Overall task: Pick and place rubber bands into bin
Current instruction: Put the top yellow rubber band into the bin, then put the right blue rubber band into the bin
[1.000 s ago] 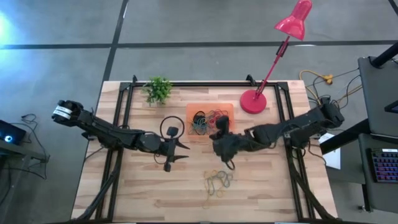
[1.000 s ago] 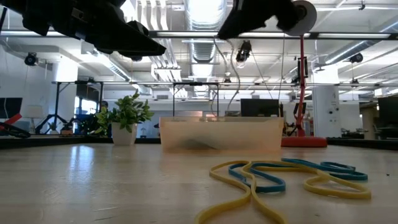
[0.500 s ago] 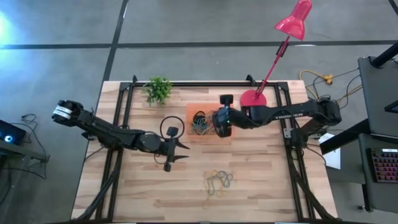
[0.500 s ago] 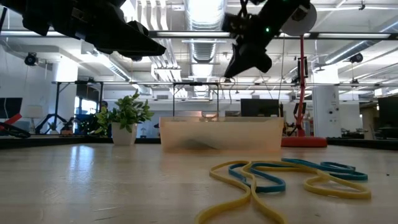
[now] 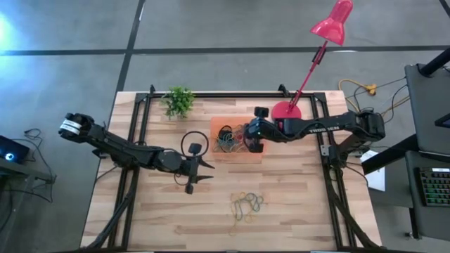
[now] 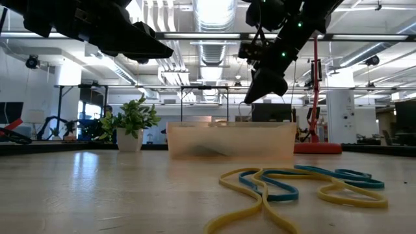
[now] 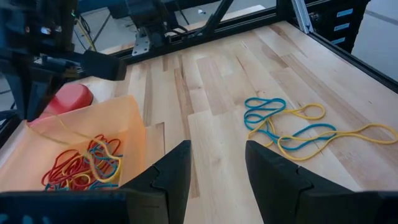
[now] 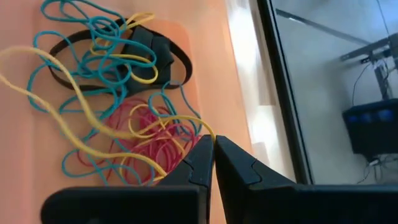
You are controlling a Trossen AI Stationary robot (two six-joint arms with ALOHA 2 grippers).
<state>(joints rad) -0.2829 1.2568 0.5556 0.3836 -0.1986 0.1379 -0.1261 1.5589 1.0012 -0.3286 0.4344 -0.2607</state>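
Note:
The bin (image 5: 216, 156) is a translucent orange tray at the table's far middle; it shows as well in the low view (image 6: 227, 140) and the left wrist view (image 7: 134, 112). Many rubber bands (image 8: 112, 93) in red, blue, yellow and black lie in it. Over it hangs my right gripper (image 5: 246, 138), shut on a yellow band (image 8: 81, 109). More bands (image 5: 246, 205), blue and yellow, lie in a loose heap on the wood near the front middle (image 7: 298, 127). My left gripper (image 5: 204, 172) hovers open, left of the bin and clear of everything. My right gripper pinches the yellow band at one spot of its loop (image 8: 203, 129) between its two fingertips, slanting down from the table's right side. The rest of the loop trails slack below the fingers, over the bands in the bin (image 7: 59, 124).
A red lamp base (image 5: 286, 114) stands right of the bin, its stem slanting up to the right. A small green plant (image 5: 179, 102) sits at the far left corner. Black frame rails (image 5: 133, 140) run along the table's sides. Bare wood lies between the bin and the heap.
My right gripper has swung from just in front of the bin toward the far edge, and now stands over the bin, lower in the low view than half a second ago. It has rolled on the way and stayed shut.

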